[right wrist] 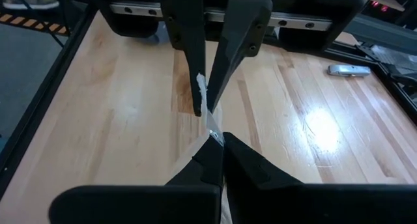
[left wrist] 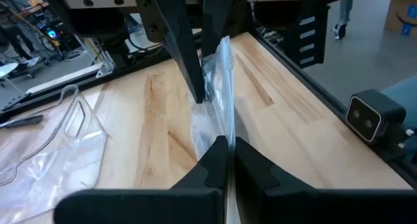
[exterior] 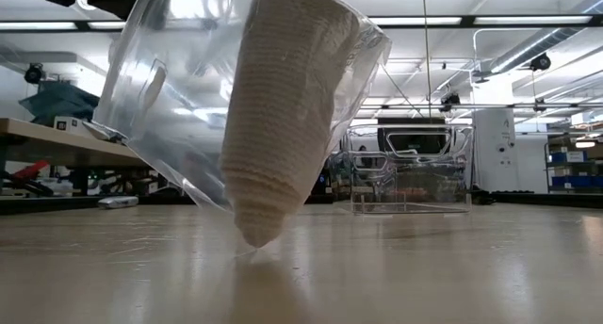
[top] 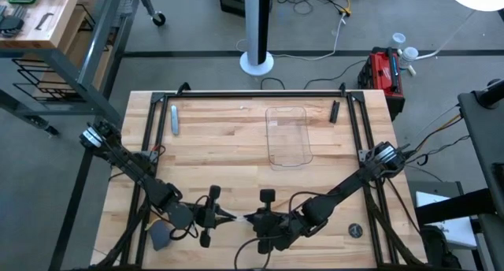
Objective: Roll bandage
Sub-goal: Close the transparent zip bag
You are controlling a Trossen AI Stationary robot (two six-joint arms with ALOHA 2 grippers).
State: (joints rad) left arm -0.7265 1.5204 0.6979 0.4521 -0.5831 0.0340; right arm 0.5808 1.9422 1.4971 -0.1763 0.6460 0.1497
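We have the bandage (exterior: 278,126) still rolled inside its clear wrapper (exterior: 170,89), hanging just above the table (exterior: 424,267). Both the left gripper (top: 223,217) and right gripper (top: 250,219) have fingers pinched tight on the wrapper. Unwrapping and rolling are, we judge, all still to do.

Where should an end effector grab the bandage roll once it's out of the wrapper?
Probably across the wide upper part of the bandage, coming from the side: it hangs upright, tapering to a point near the table. Both end effectors, left and right, are shut on the wrapper.
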